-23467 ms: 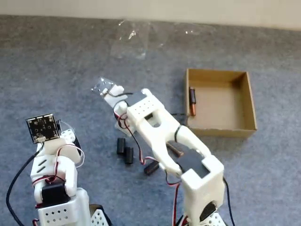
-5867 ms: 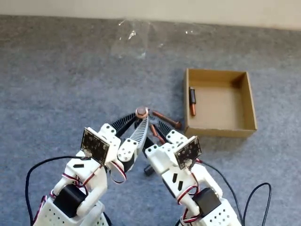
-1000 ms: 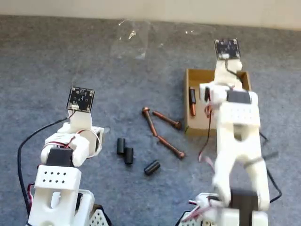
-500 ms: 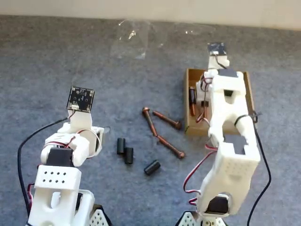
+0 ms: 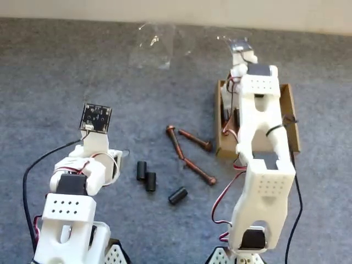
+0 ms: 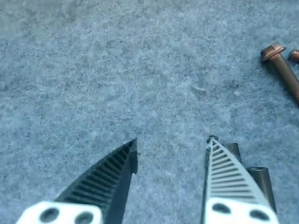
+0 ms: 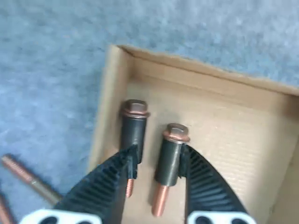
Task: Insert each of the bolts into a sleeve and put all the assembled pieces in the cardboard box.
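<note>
Right hand: the black toothed right hand (image 7: pixel 158 151) sits low inside the brown cardboard box (image 7: pixel 105 112). Its jaws are parted wider than the black sleeve with a copper bolt through it (image 7: pixel 169 156), which I judge is not clamped.
Change: a few seconds ago both arms met mid-counter; now the right arm reaches over the box, and this second piece lies beside the first assembled piece (image 7: pixel 132 126).
Left hand: the left hand (image 6: pixel 173 140) is wide open and empty over the grey felt counter (image 5: pixel 82 71).
Remaining: three loose copper bolts (image 5: pixel 199 170) and three short black sleeves (image 5: pixel 149 181) lie on the counter, so I judge the task two-fifths done.
</note>
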Robot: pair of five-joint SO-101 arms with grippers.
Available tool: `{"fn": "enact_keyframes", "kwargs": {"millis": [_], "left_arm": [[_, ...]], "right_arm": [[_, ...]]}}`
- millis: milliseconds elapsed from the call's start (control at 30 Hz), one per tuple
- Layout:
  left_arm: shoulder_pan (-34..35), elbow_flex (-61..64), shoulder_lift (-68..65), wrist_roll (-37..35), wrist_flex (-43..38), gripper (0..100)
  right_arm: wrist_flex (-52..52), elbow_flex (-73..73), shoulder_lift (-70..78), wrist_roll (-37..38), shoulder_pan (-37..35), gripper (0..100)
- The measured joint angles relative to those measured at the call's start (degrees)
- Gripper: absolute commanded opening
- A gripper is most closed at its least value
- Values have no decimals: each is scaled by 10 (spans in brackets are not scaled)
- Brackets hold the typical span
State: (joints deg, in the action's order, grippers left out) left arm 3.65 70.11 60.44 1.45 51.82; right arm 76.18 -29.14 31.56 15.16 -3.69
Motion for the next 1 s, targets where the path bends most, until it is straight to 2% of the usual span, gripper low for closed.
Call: {"fn": "enact_keyframes", "kwargs": {"millis": [200,333,433,667,1000], "left_arm": [[0,0,0,0,0,220],[0,0,0,0,0,220],[0,0,0,0,0,220],[0,0,0,0,0,220],[0,0,0,0,0,220]], "right_arm": [[119,-149,0,2,-32,124],[219,-259,0,2,-84,123],[234,-300,-2,3,-123,123],[236,-227,-42,3,-184,123],[236,-88,-232,3,-215,123]]}}
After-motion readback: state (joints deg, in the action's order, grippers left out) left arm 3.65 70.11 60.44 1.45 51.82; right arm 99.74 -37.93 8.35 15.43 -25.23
